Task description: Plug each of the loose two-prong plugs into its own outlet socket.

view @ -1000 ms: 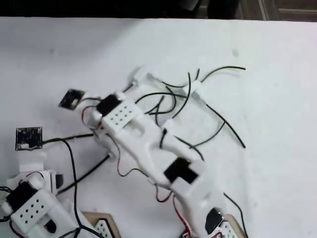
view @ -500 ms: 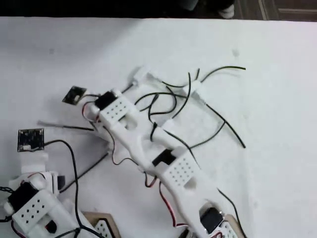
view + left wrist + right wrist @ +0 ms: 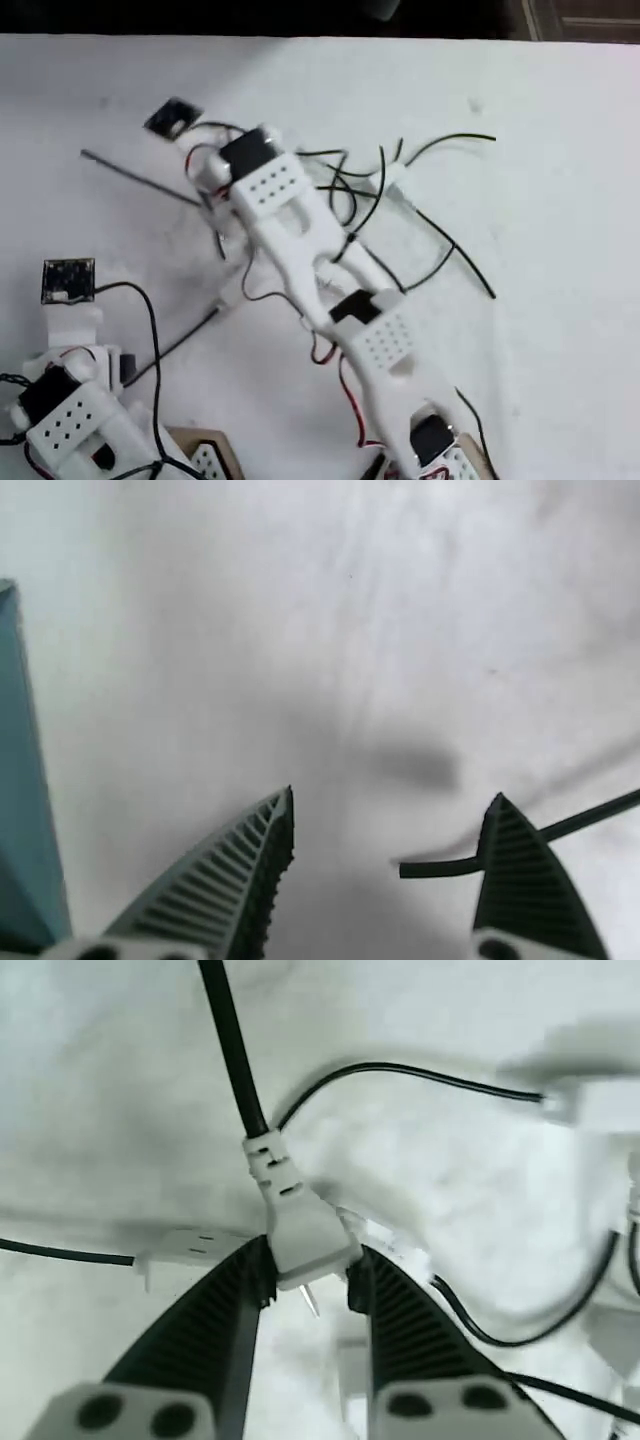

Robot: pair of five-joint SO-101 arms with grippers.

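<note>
My right gripper (image 3: 308,1265) is pinched on a white two-prong moulded plug (image 3: 300,1235). Its black ribbed fingers (image 3: 215,1330) press against the plug's two sides, so the gap between them is no wider than the plug body. The metal prongs (image 3: 310,1300) poke back between the fingers toward my wrist, and the plug's ribbed collar and thick black cord (image 3: 230,1050) run straight out past my fingertips. Just beside one fingertip a white outlet socket block (image 3: 190,1248) lies flat on the table, slots facing up, with a thin black lead (image 3: 60,1253) running off its far end. I cannot tell whether my finger touches it. Farther out on the other side sits a second white connector block (image 3: 600,1100), well apart from my grip, with a thin black wire (image 3: 420,1070) curving from it back toward the plug's collar. My left gripper (image 3: 390,810) is spread wide with nothing between its ribbed fingers (image 3: 250,870), hanging over the bare white table (image 3: 300,630). The cut end of a black cable (image 3: 440,865) lies at one fingertip and passes behind it. A teal slab (image 3: 20,780) stands off beyond the other finger. From above, my right arm (image 3: 300,240) stretches over a tangle of black cords (image 3: 430,200), and my left arm (image 3: 70,425) sits well apart from it.
</note>
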